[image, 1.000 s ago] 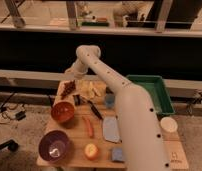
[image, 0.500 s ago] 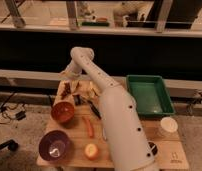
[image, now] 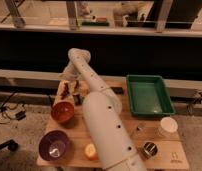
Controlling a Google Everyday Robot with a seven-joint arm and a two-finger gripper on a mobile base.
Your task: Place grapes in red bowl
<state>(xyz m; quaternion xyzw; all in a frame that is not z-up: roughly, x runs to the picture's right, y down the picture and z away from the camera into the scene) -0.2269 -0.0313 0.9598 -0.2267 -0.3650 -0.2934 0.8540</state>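
Low in shot, a wooden table [image: 144, 120]; behind it a dark wall band [image: 144, 50], bright glass panes [image: 44, 12] across the top. Over at the far left corner of the tabletop, gripper [image: 69, 82] down low, fingers spread wide, nothing visibly pinched. Right beneath it, grapes [image: 68, 88], a dark red lump with pale patches on either side; touching or just clear, hard to call. Nearer along the left edge, red bowl [image: 62, 111], close to the grapes but apart from them. Nearer again, at the near left corner, purple bowl [image: 54, 145] with a pale glint inside. Just right of that, orange-yellow fruit [image: 90, 150], tucked against the arm [image: 106, 130]. On the right side, green tray [image: 149, 94] at the far end, white cup [image: 168, 125] nearer, metal tin [image: 150, 148] nearest. Big white arm sweeping up the middle from the bottom edge, bending at an elbow past the far edge, dropping back down to the left, hiding the centre of the table. Fingertips lost against the clutter; pale patches beside the grapes impossible to name. Off the table on the left, cables [image: 9, 107] on the floor.
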